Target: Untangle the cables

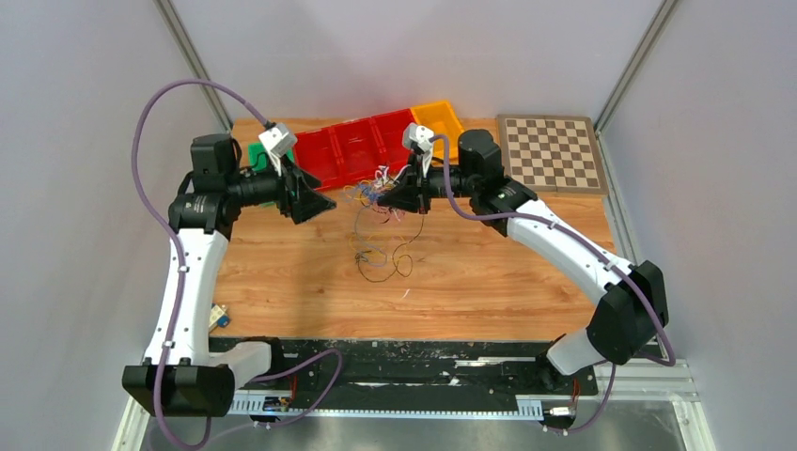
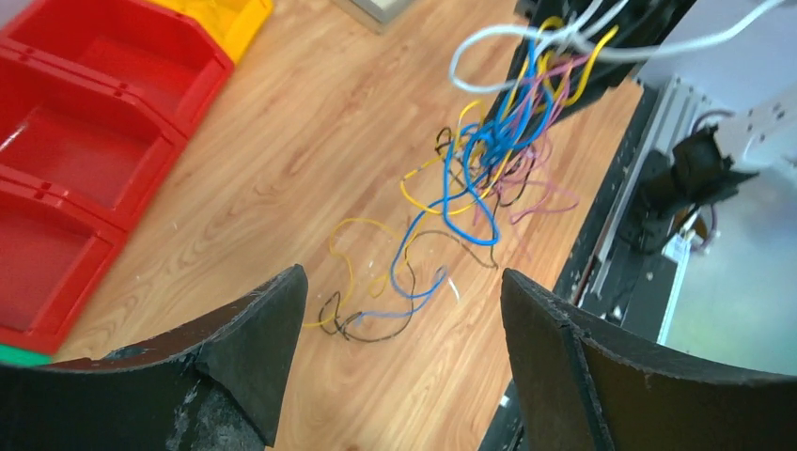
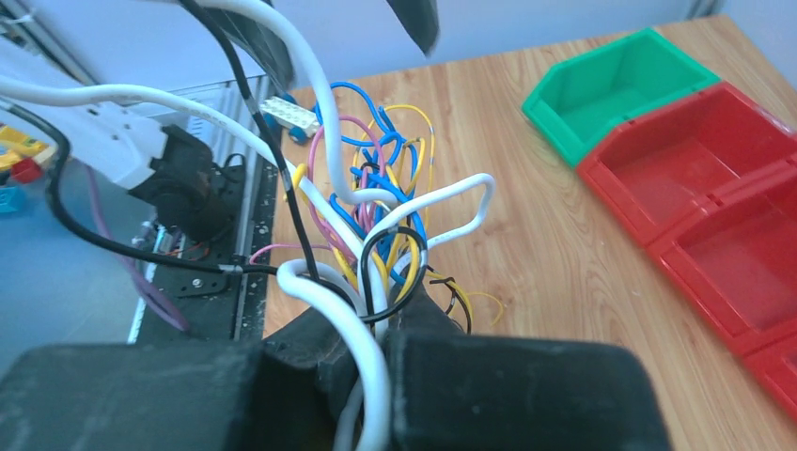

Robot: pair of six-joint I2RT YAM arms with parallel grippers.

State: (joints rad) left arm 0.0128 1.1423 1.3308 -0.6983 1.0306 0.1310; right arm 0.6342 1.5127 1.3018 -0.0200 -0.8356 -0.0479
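Right wrist view: the right gripper point(image 3: 376, 324) is clenched on the cable tangle point(image 3: 381, 202), held high so loops hang free. Left gripper point(image 2: 402, 282) gapes empty facing them, likely ready to pick one.

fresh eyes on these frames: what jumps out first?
The tangle of thin white, blue, yellow, pink and black cables grabs you first: the right gripper is shut on it, holding it above mid-table with loose ends trailing onto the wooden table. The left gripper stands open and empty, facing it. Behind sit red plastic bins and a chessboard at the far right.
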